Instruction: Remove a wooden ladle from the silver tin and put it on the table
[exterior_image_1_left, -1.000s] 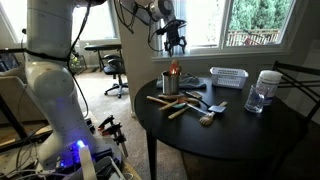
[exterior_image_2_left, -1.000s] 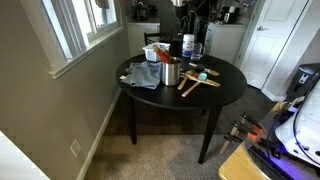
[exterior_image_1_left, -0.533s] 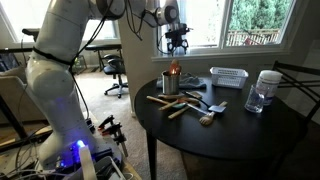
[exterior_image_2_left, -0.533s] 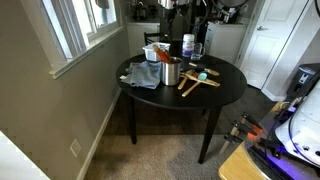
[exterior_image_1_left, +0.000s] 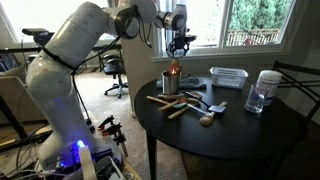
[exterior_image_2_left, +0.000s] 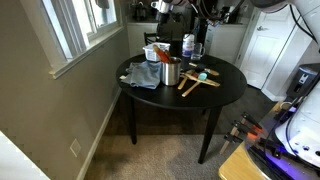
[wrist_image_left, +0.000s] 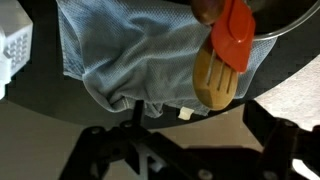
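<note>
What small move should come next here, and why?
Probably lower the gripper toward the silver tin: it hangs open, high above the tin, and the wrist view shows the wooden ladle standing there beside an orange spatula, ungrasped.

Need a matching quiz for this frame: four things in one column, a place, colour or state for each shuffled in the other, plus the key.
Things:
1. silver tin
2. basket
3. cloth
4. gripper

Place, colour or state:
A. crumpled on the table beside the tin
B. in the air, open, holding nothing
C. holds a wooden ladle and an orange spatula
D. white and slotted

Pairs: 1-C, 2-D, 3-A, 4-B
</note>
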